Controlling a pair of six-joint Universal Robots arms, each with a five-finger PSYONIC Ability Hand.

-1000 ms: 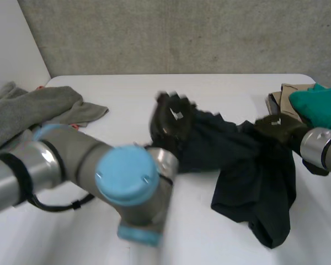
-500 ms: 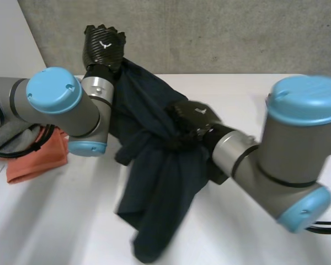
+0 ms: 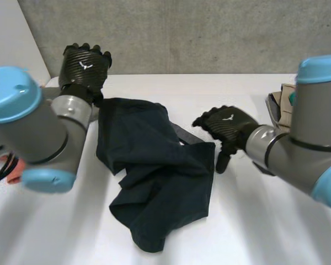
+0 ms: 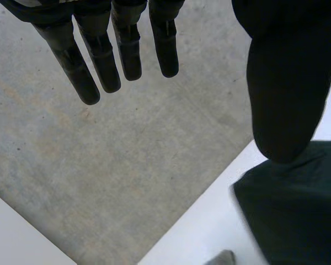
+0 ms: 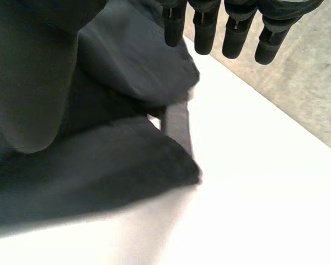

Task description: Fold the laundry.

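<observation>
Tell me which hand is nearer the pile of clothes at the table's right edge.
Right. The right hand sits between the dark garment and the pile of clothes, apart from the pile. The left hand is at the garment's far corner, beyond it.

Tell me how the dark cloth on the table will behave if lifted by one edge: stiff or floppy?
Probably floppy: the dark cloth lies in soft folds on the white table, so it would likely sag from the grip. It looks thin, so probably light. Pushed, it would likely bunch up rather than slide whole.
</observation>
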